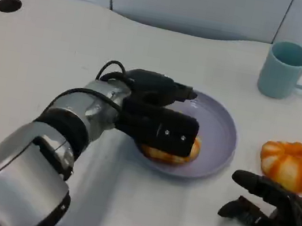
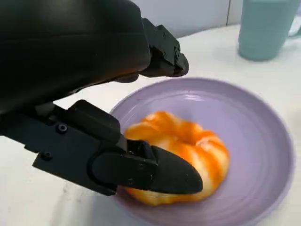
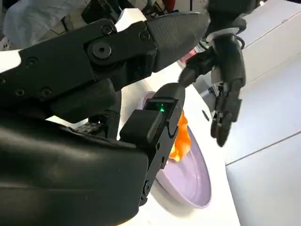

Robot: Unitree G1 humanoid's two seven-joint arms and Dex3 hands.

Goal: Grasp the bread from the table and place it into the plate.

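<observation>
Table (image 1: 45,47): white, 1 of it, w/ pale wall panels behind; 2 dark round holes at far edges, the right one cut off by the frame.
Arms: 2 silver forearms; left one fills the lower left of head view, right one mostly out of frame.
Plate (image 1: 224,132): 1, lavender, mid-table; near-left part hidden by left hand.
Left hand (image 1: 158,120): over the plate, fingers (image 2: 164,174) spread above the bread, not gripping it.
Right hand (image 1: 272,219): lower right, hovering above table, fingers spread apart, holding nothing; wrist end cut off.
Mug (image 1: 286,69): 1, light teal, upright, far right, handle to the right; well apart from plate.
Bread (image 1: 170,151): 2 orange-and-white pieces. One lies in the plate at its near edge, top hidden by left hand. Second bread (image 1: 291,164) on table just right of plate, near right hand.
</observation>
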